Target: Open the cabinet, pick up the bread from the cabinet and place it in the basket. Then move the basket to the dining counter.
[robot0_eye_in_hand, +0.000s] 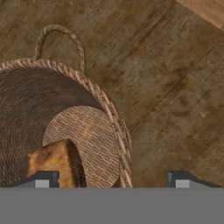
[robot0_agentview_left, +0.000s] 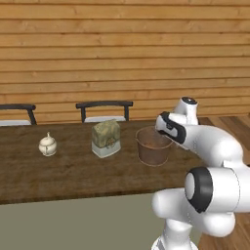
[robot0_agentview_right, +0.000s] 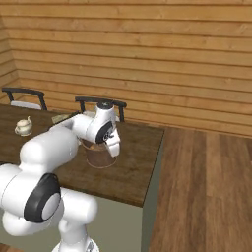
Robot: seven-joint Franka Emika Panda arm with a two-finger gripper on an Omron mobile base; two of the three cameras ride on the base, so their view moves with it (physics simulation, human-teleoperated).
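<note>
Hand (robot0_eye_in_hand: 113,179), fingers spread astride the basket (robot0_eye_in_hand: 65,127) rim, bread (robot0_eye_in_hand: 54,164) inside: light, stiff weave, best pinched at rim.

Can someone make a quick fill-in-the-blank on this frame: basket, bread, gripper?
1. The bread lies inside the ____.
2. The basket stands on the dining ____.
3. In the hand view, the two fingertips straddle the basket's ____.
4. The small white item left of the patterned block is a ____.

Missing words: basket; counter; rim; teapot
</note>
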